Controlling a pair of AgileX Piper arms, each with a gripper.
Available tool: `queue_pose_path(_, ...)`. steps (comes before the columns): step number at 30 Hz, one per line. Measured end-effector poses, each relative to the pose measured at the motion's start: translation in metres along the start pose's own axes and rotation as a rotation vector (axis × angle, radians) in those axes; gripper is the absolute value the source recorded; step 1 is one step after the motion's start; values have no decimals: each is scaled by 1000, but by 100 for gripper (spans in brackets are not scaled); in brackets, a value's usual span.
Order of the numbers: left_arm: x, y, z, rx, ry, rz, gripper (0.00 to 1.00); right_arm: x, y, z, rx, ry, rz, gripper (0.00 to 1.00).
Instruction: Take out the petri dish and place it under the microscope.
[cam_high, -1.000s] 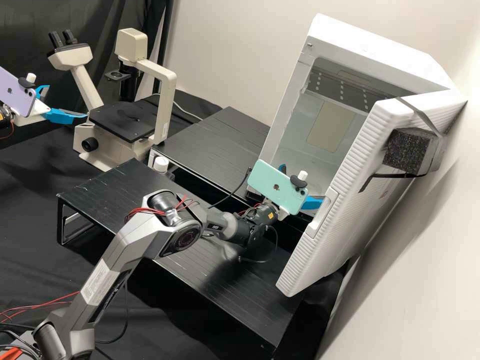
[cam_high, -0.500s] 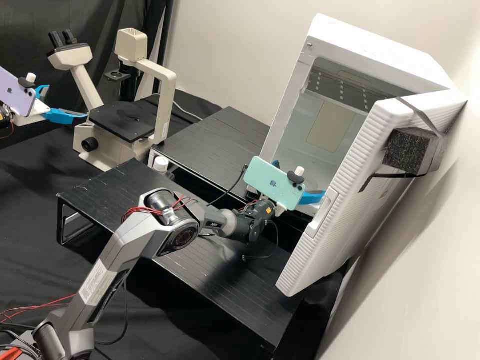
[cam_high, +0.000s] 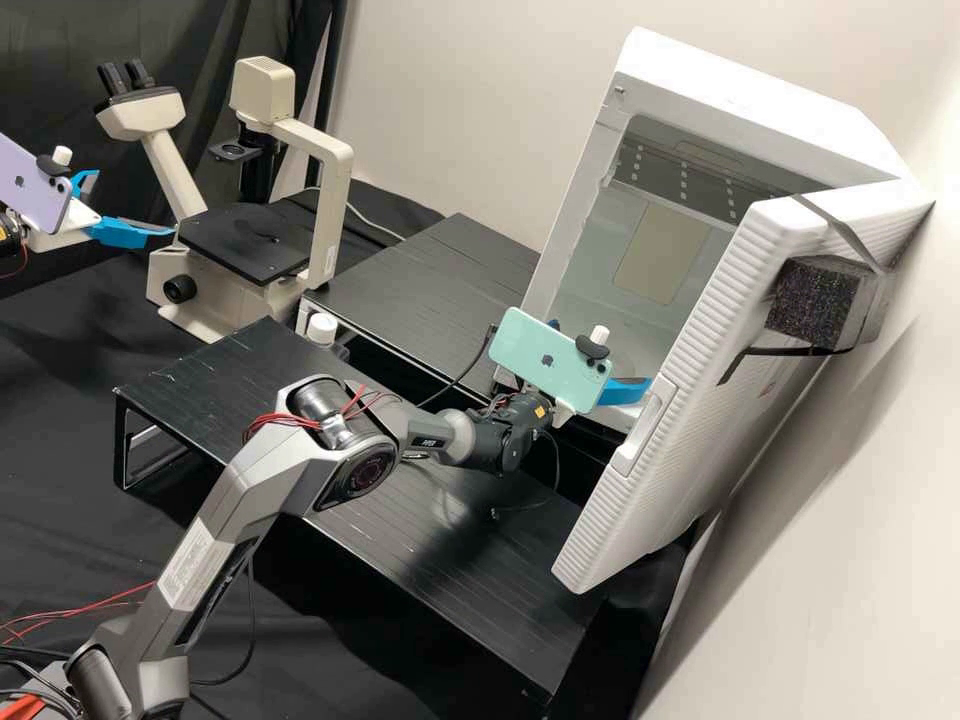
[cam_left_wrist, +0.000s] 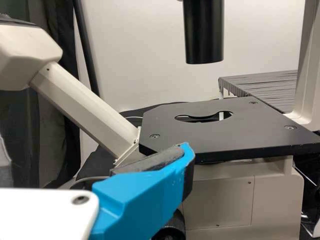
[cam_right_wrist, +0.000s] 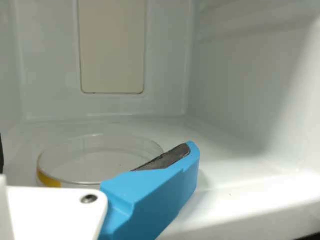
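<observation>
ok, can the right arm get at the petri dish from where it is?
Probably yes: the white cabinet stands open, the right gripper has its jaws apart at the opening, and nothing visible blocks the petri dish inside.

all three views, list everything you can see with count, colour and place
microscope: one, cream with black stage, behind the front stand
white-walled chamber: one, white, door open, right side of high view
petri dish: one, clear with a yellow patch, on the chamber floor
slatted stands: two, black, one before the chamber, one beside the microscope
capped container: one, white cap, at the front stand's far edge
foam block: one, dark grey, strapped to the door
phones: two, mint on right arm, lavender on left
left gripper: one, white and blue, beside the microscope
right gripper: one, white and blue, at the chamber opening
</observation>
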Motion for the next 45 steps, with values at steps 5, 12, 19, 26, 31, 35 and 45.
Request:
queue_pose_path(5, 0, 0, 0, 0, 0, 0, 100, 3, 0, -2, 19, -5, -38, 100)
queue_pose_path(12, 0, 0, 0, 0, 0, 0, 100, 3, 0, -3, 22, -1, -62, 100)
queue_pose_path(19, 0, 0, 0, 0, 0, 0, 100, 3, 0, -2, 24, -3, -63, 100)
queue_pose_path(26, 0, 0, 0, 0, 0, 0, 100, 3, -1, -3, 22, -2, -67, 0)
queue_pose_path(31, 0, 0, 0, 0, 0, 0, 100, 3, -1, -3, 22, -2, -68, 0)
queue_pose_path(35, 0, 0, 0, 0, 0, 0, 100, 3, -1, -3, 19, 5, -68, 0)
queue_pose_path(45, 0, 0, 0, 0, 0, 0, 100, 2, -2, -4, 7, 13, -76, 0)
